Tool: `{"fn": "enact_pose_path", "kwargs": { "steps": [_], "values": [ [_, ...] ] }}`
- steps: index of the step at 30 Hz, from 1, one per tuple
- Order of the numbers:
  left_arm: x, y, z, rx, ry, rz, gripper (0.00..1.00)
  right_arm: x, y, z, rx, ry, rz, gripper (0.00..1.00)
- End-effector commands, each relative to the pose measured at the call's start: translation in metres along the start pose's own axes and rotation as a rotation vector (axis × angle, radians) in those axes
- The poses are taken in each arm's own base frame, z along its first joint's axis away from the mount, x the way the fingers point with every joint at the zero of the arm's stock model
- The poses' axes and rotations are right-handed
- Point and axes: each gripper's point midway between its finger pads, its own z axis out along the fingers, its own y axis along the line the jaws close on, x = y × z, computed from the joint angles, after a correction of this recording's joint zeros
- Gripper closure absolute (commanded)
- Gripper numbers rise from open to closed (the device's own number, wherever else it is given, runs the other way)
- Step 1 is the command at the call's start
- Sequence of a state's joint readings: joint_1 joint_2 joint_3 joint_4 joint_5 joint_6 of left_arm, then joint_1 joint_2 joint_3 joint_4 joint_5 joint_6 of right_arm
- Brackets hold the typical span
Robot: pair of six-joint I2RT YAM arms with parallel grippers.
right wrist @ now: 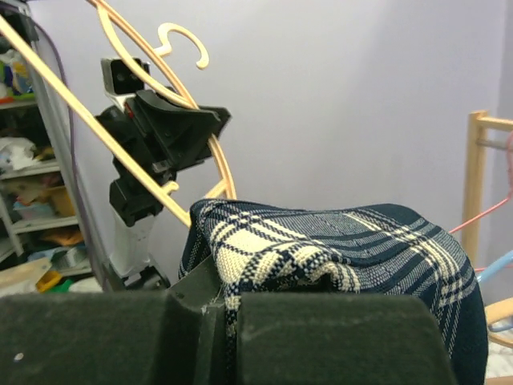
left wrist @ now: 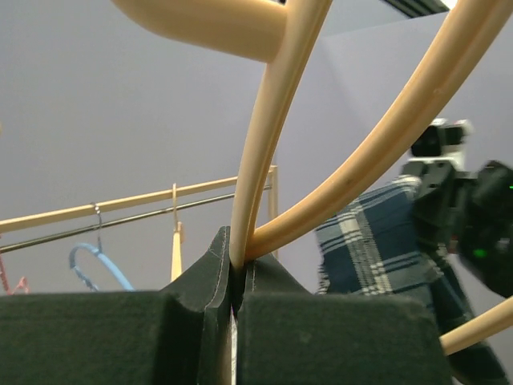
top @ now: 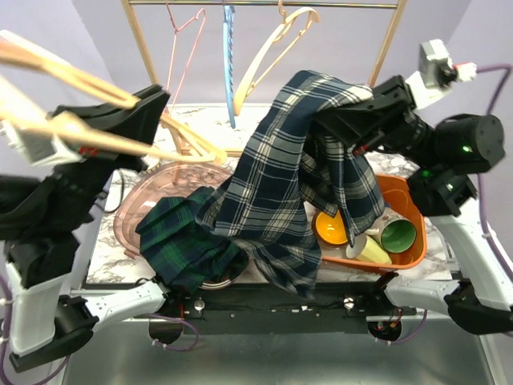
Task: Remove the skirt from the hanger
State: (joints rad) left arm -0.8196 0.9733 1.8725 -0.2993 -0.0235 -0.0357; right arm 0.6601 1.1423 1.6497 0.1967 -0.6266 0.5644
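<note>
Inspection finding: no legible text, label, brand, number or sign on any item or surface in the three views.

Left claw (top: 159, 103) and right claw (top: 335, 120) are both raised, jaws clamped tight.

- Bench (top: 112, 258): marbled white top.
- Pink tub (top: 136, 192) on the left.
- Orange tray (top: 403, 191) on the right.
- Green cloth (top: 184, 241) lies over the tub's near rim.
- Skirt (top: 272, 200): its lower folds lie across the middle.
</note>
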Motion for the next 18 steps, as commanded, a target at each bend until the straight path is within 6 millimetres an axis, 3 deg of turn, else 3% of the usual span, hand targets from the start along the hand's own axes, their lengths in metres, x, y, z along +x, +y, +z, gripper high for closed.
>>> {"fn": "enact_pose_path", "kwargs": {
  "steps": [1,3,4,9,11,13,14,18],
  "values": [
    [-0.018,-0.029,-0.032,0.157,-0.014,-0.068,1.00,-0.022,0.031,0.026,-0.189,-0.046,0.045,0.99],
    [-0.019,-0.033,-0.039,0.178,-0.002,-0.075,1.00,-0.014,0.024,0.039,-0.167,-0.022,0.046,0.99],
    [-0.024,-0.033,-0.046,0.178,-0.013,-0.076,1.00,-0.018,0.032,0.045,-0.180,-0.033,0.038,0.99],
    [-0.032,-0.038,-0.070,0.216,-0.015,-0.045,1.00,0.010,0.009,0.076,-0.136,-0.011,0.055,0.99],
    [-0.035,-0.041,-0.079,0.241,-0.022,-0.035,1.00,0.009,0.013,0.087,-0.150,-0.025,0.059,0.99],
    [-0.036,-0.045,-0.087,0.267,-0.022,-0.024,1.00,0.024,0.006,0.104,-0.147,-0.019,0.078,0.99],
    [-0.036,-0.047,-0.091,0.280,-0.023,-0.018,1.00,0.018,0.009,0.110,-0.156,-0.041,0.064,0.99],
    [-0.037,-0.052,-0.105,0.318,-0.028,0.009,1.00,0.041,-0.014,0.133,-0.092,-0.055,0.075,0.99]
  ]
}}
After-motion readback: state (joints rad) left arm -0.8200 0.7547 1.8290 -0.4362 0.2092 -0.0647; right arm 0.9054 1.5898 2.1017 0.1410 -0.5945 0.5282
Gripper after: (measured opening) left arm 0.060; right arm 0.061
